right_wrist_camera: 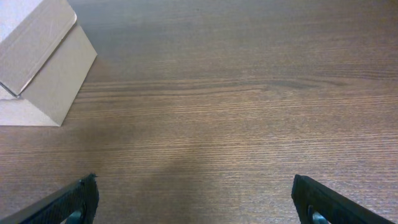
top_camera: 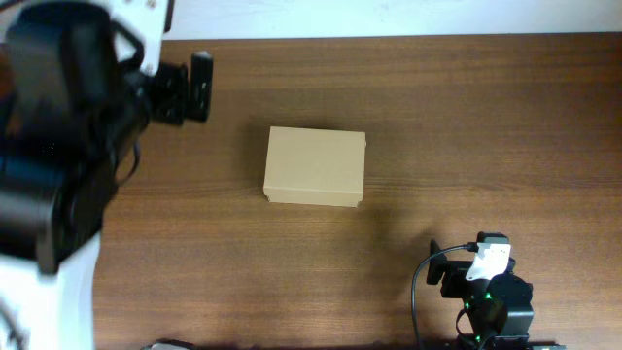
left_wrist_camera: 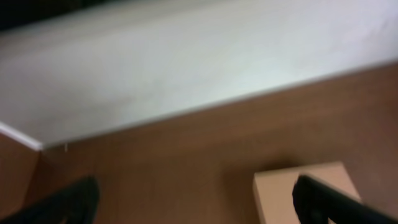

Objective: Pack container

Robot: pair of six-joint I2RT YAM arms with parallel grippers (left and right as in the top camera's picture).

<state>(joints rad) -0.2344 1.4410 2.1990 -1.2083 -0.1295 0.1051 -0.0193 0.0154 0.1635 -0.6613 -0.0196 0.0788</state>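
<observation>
from overhead, we saw the container lying flat near the middle of the wooden counter, its lid down and its long sides running left to right. the left end effector hung near the far left corner, well apart from the box, with its jaws spread. the right end effector sat low at the near right edge, also well apart from the box; from this view we could not tell how wide it stood. in the left wrist view, which was blurred, the left end effector was spread wide with nothing between its jaws. a corner of the container showed at the bottom right, partly behind the right jaw, and a white surface ran along the far edge of the brown counter. in the right wrist view, the right end effector was likewise wide and empty over bare counter. the container stood in the upper left corner, its flap closed, clear of both jaws.
</observation>
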